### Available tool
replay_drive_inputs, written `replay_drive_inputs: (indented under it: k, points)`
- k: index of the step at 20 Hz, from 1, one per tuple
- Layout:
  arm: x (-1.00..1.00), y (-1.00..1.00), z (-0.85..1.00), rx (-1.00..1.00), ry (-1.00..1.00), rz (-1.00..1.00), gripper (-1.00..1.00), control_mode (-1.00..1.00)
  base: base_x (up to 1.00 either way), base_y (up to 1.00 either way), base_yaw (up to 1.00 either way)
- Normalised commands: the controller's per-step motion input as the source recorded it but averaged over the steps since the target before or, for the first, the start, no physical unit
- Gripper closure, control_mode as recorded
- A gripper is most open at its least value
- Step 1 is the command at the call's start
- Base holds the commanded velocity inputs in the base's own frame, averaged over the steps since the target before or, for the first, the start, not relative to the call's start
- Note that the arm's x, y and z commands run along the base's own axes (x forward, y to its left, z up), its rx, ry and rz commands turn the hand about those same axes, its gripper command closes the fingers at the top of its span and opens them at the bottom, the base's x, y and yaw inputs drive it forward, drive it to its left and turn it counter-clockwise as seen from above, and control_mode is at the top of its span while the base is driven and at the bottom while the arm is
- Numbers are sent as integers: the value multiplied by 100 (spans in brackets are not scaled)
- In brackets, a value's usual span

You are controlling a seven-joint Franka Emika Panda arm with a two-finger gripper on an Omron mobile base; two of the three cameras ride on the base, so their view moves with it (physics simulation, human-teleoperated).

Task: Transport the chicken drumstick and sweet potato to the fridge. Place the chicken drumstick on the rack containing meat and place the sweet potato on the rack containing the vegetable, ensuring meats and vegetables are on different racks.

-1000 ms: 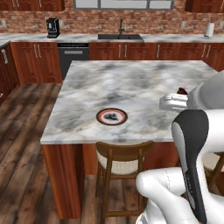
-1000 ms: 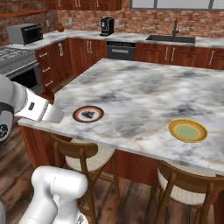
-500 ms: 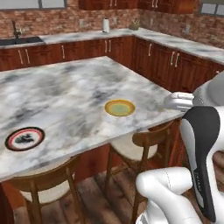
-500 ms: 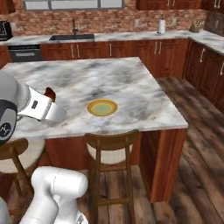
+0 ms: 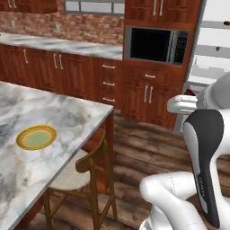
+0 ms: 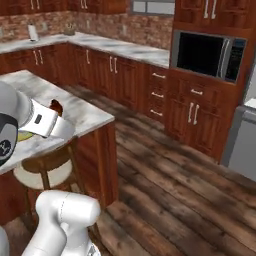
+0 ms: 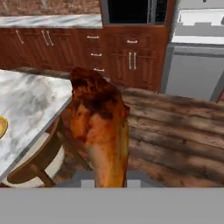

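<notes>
My gripper [image 7: 106, 181] is clamped on the chicken drumstick [image 7: 99, 127], jaws drawn nearly together around its thin lower end at the bottom of the hand view. The golden-brown meaty end rises up and away from my fingers, darker and charred at the top. The finger tips themselves are just visible on either side of the meat.

From the right base camera, a dark red-brown sliver of the chicken drumstick [image 6: 55, 106] pokes up above my white forearm, over the corner of the marble island [image 6: 85, 114]. From the left base camera, a small dark bit of it [image 5: 191, 92] peeks out beyond the white end of my arm.

To the left of my hand in the hand view lies the island's marble top [image 7: 30, 107], with a wooden stool [image 7: 37, 162] tucked under its edge below. A yellow-rimmed plate [image 5: 37, 137] sits on that top, well apart from my hand.

Ahead of the hand, past bare wooden floor [image 7: 175, 131], stand red-brown cabinets [image 7: 131, 61] with a black-fronted microwave [image 7: 131, 11] set above them. Just right of them is the fridge [image 7: 197, 65], grey steel below, its white interior showing above, well apart from what I hold.
</notes>
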Motion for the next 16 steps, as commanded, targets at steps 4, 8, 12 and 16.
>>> replay_drive_inputs:
  k: [4,8,12,16]
  points:
    - [0,0,0,0,0,0,100,100,0,-4,-100]
    - [0,0,0,0,0,0,100,100,11,17,-95]
    - [0,0,0,0,0,0,100,100,34,9,-57]
    - [0,0,0,0,0,0,100,100,83,8,-31]
